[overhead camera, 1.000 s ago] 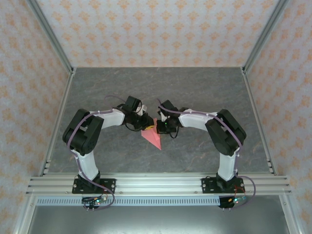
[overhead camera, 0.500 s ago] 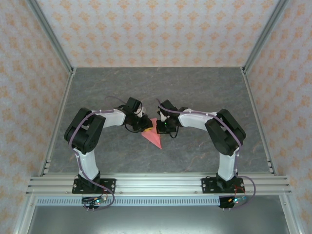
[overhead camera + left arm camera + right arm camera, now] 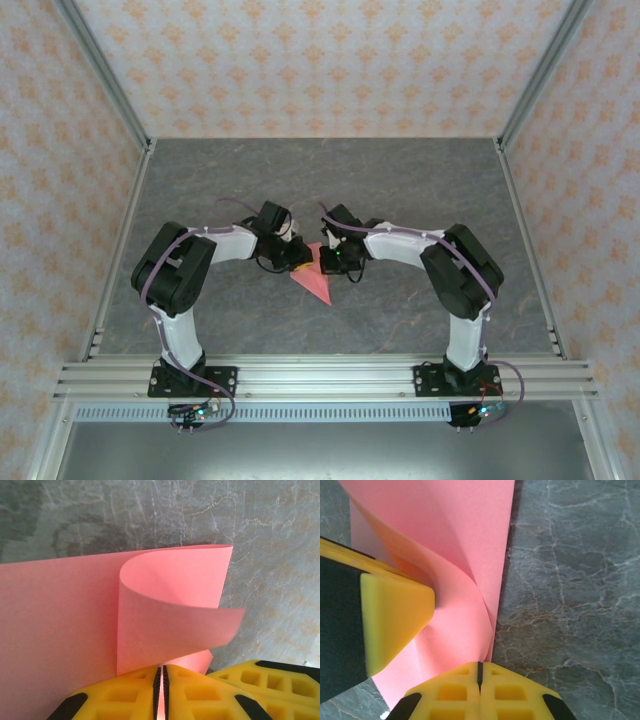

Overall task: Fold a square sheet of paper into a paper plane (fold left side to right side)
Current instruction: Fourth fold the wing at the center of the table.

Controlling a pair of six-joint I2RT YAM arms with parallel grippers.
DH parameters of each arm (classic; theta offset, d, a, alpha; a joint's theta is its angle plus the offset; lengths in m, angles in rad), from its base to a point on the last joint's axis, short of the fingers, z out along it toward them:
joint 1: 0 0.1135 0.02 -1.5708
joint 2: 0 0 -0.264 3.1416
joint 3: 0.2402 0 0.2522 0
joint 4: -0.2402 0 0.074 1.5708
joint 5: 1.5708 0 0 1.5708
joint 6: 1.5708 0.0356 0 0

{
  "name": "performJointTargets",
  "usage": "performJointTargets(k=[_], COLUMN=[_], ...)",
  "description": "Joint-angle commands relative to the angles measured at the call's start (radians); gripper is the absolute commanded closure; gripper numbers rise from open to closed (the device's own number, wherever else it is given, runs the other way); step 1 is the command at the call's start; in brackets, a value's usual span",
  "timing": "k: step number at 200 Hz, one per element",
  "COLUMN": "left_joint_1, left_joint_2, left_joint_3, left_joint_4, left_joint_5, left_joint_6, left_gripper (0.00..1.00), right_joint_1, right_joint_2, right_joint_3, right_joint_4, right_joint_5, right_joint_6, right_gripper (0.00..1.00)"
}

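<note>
The square sheet of paper (image 3: 315, 282) lies mid-table as a salmon-pink pointed shape, tip toward the near right. My left gripper (image 3: 298, 256) is over its upper left part. In the left wrist view, the left gripper (image 3: 161, 668) is slightly open at a lifted flap (image 3: 170, 625) that curls over the flat paper (image 3: 55, 630). My right gripper (image 3: 336, 262) is at the sheet's right edge. In the right wrist view, the right gripper (image 3: 480, 664) is shut, its tip resting on the paper (image 3: 455, 625) near that edge. A left finger (image 3: 395, 615) is close beside it.
The grey marbled tabletop (image 3: 420, 190) stretches all round the paper. Patterned walls (image 3: 320, 60) enclose the back and sides. An aluminium rail (image 3: 320, 380) runs along the near edge, where both arm bases are bolted.
The left gripper has dipped slightly lower over the paper. The sheet itself has stayed in place.
</note>
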Motion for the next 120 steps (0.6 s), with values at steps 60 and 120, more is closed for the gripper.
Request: performJointTargets(k=[60,120], left_joint_1=[-0.005,-0.006], left_joint_2=[0.004,0.003], left_joint_3=[-0.059,-0.056], left_joint_4=[-0.067,-0.066], left_joint_5=[-0.066,-0.066], left_joint_6=[0.017,0.014], left_gripper=[0.85,0.85], right_joint_1=[0.013,0.029], right_joint_2=[-0.193,-0.169], right_joint_3=[-0.080,-0.197], right_joint_4=[0.035,0.174], right_joint_5=[-0.136,-0.314], right_joint_6=[0.057,0.169], right_gripper=[0.86,0.88])
